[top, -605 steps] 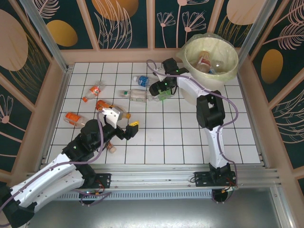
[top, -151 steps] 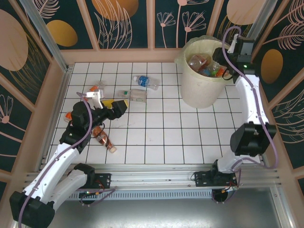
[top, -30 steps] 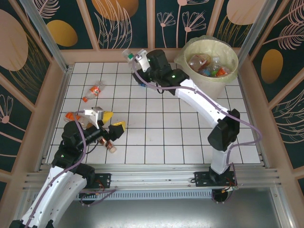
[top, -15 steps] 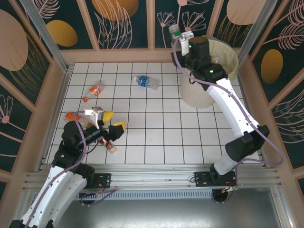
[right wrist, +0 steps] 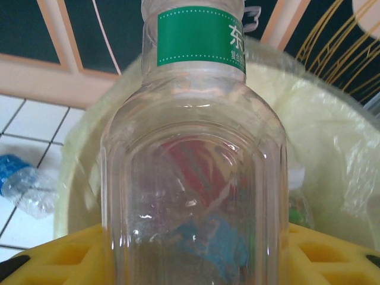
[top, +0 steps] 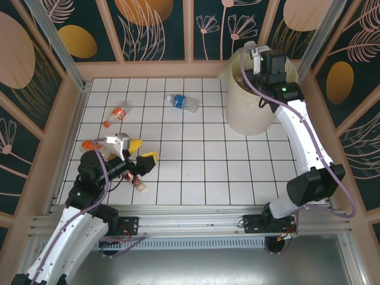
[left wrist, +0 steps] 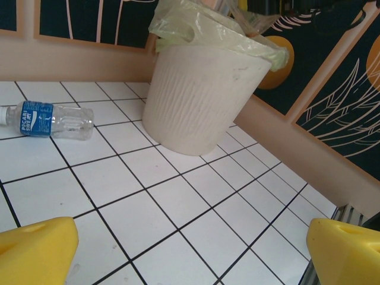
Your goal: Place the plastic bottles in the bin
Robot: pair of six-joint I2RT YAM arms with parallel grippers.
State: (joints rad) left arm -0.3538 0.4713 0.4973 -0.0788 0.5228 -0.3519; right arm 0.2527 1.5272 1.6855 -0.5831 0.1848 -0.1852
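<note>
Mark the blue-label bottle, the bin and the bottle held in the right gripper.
blue-label bottle (left wrist: 35, 119): left wrist view, on its blue label.
bin (left wrist: 199, 98): left wrist view, on its ribbed outer wall.
green-label bottle (right wrist: 199, 37): right wrist view, on its green neck label.

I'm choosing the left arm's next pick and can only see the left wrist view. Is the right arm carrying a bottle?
Observer: Yes, the right gripper is shut on a green-labelled bottle over the bin.
Operator: Is anything close to my gripper?
Observer: A brownish bottle lies on the tiles just near-side of the open left gripper.
Operator: Anything further left?
Observer: An orange-labelled bottle lies near the left wall.
</note>
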